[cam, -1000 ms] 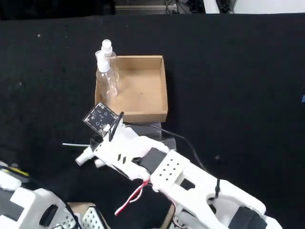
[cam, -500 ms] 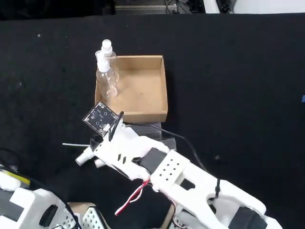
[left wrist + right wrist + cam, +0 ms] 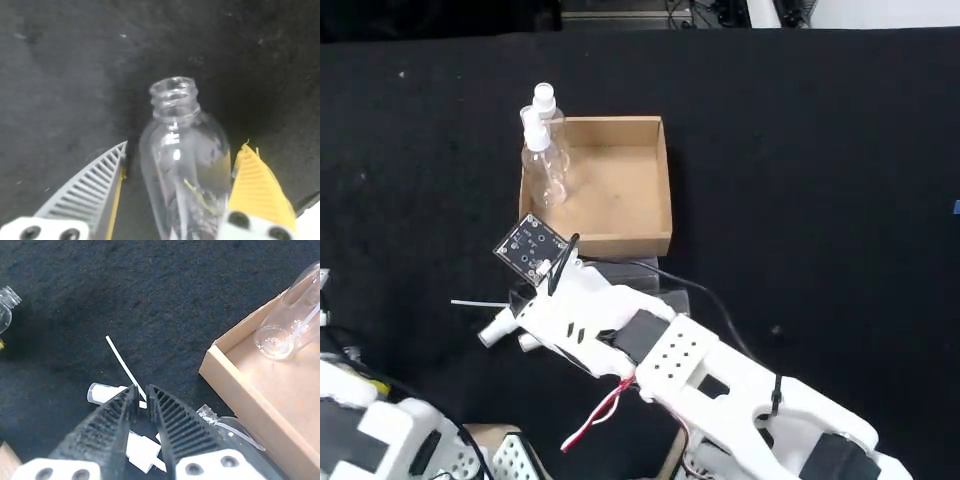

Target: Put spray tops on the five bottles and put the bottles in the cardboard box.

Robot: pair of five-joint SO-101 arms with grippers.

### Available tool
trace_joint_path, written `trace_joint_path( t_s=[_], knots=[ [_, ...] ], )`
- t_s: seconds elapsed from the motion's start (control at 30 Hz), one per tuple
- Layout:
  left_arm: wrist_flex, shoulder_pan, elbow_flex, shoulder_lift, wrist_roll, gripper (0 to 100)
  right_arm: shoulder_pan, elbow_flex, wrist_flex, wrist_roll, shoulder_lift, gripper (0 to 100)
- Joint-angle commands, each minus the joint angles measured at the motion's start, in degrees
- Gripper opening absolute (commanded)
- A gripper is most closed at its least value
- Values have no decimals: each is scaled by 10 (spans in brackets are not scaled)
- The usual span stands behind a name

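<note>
Between the left gripper's (image 3: pixel 184 146) grey and yellow fingers sits an uncapped bottle (image 3: pixel 186 170). It is clear, and its open threaded neck points away from the wrist. The fingers are open on both sides of its body, low over the black table, so the gripper is not grasping it. The left arm (image 3: pixel 380 440) is at the near left corner of the high view, well apart from the cardboard box (image 3: pixel 667 185).

The right gripper (image 3: pixel 142 389) is clenched low over the table. Its black ribbed fingers are almost together, pinching a spray top (image 3: pixel 102 393) close to where the thin white dip tube (image 3: pixel 121 361) leaves the head. The white head pokes out to one side of the fingers, and the tube runs out past the fingertips over the cloth. Near this gripper, partly under the right arm (image 3: pixel 700 370), a lying bottle (image 3: pixel 225 427) of clear plastic rests on its side just beside the near wall of the box. It carries no top.

Inside the box, in the far corner on the left arm's side, two capped bottles (image 3: pixel 544 165) stand upright close together, each with a white spray top on
</note>
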Motion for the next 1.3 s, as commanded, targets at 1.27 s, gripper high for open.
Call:
trace_joint_path(
  t_s=[1.27],
  knots=[
    [-33, -77, -80, -95, 281, 29, -76, -227, 202, 128, 207, 188]
  ],
)
